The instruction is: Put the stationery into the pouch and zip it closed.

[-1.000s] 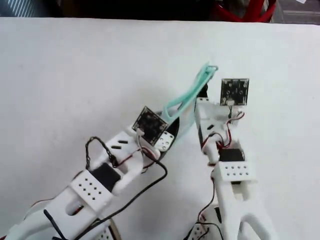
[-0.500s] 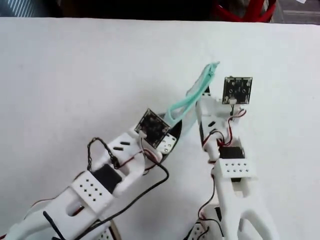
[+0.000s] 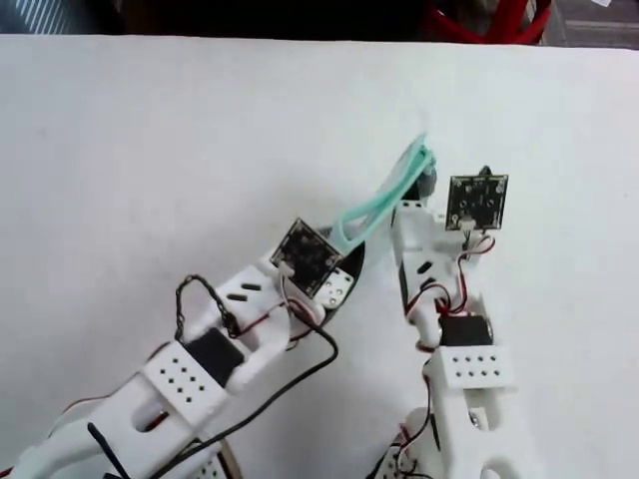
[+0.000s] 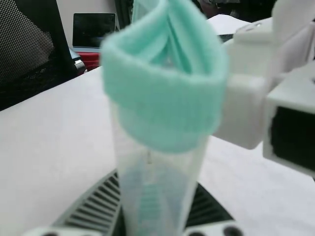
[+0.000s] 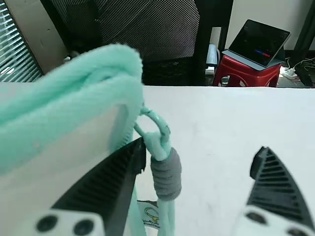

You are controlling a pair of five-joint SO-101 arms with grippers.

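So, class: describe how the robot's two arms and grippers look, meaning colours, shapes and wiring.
Both the left arm and right arm are blocky white plastic with black motors and plates dotted with holes. Each wrist carries a square black camera board. Black cable loops along the left arm; thin red wires run along the right. The right gripper has black ribbed fingers.

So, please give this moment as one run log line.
left pincer: shut on pouch | right pincer: open, beside zip pull | pouch closed: cannot tell

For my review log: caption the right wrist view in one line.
Right gripper, jaws open, at the grey-tabbed zipper pull of the mint pouch, over a white table.
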